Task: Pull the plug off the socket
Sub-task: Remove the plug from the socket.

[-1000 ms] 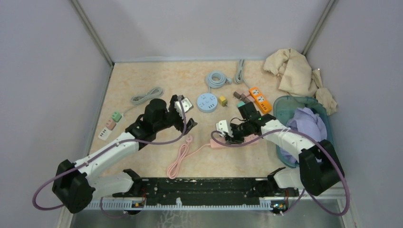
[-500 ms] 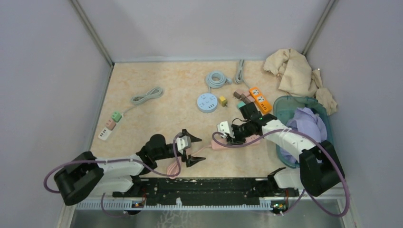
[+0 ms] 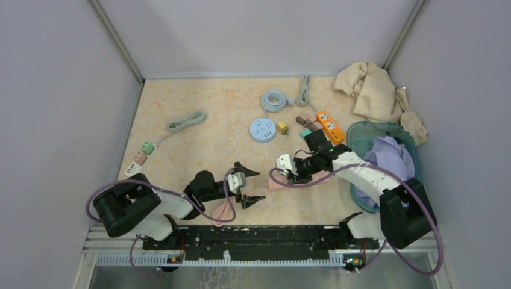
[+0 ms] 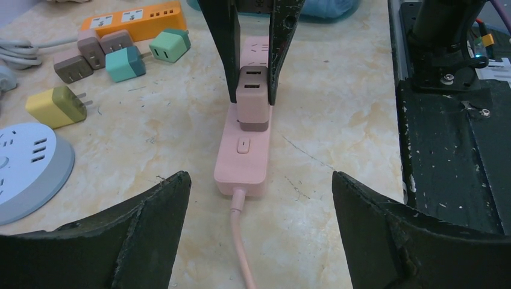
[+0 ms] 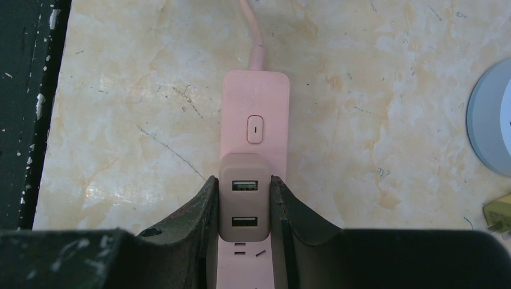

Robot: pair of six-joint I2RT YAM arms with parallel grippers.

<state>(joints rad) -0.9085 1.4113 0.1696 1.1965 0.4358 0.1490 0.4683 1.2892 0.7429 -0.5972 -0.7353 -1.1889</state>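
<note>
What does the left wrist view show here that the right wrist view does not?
Only the left wrist view: the orange power strip, loose teal adapters and brown adapters, and the left hand open, facing the pink power strip end-on. Only the right wrist view: a straight-down look at the right hand shut on both sides of the plug. Both: the plug seated in that strip, its switch, the cable, and part of the round hub.
</note>
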